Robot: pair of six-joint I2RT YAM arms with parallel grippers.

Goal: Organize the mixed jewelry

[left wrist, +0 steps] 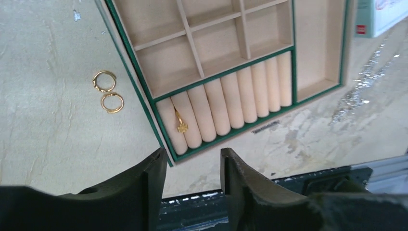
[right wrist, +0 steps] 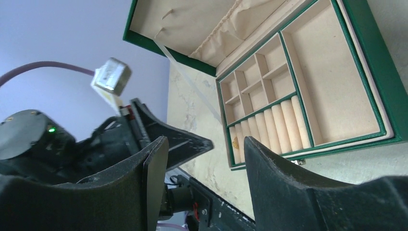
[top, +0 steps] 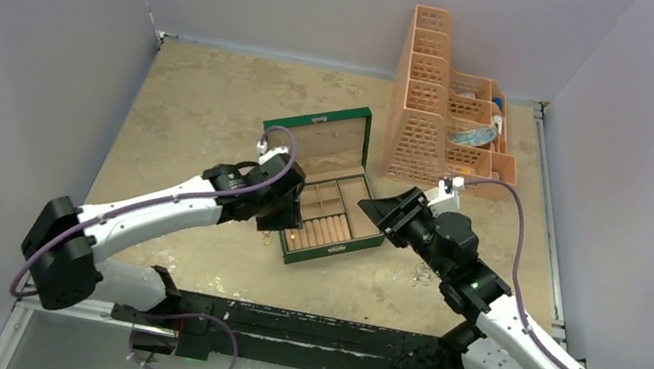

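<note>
- Left fingers [left wrist: 158, 167]: spread, nothing between; hover over near-left corner of green box [right wrist: 332, 82].
- Right fingers [right wrist: 155, 159]: spread wide, nothing between; at box's right side.
- Box: open, mid-surface [top: 205, 102], lid upright. Contents: one gold ring [left wrist: 181, 122] in ring rolls, leftmost slot.
- Two gold rings [left wrist: 108, 91]: on surface, just beside box's left wall.
- Thin chains [left wrist: 363, 79]: on surface, right of box.
- Orange rack [top: 422, 110]: far-right corner, small items inside, unidentifiable.

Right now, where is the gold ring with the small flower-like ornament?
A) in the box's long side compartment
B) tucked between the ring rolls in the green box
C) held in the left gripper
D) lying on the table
B: the left wrist view shows the ornamented ring wedged between two of the ring rolls in the green box.
</note>
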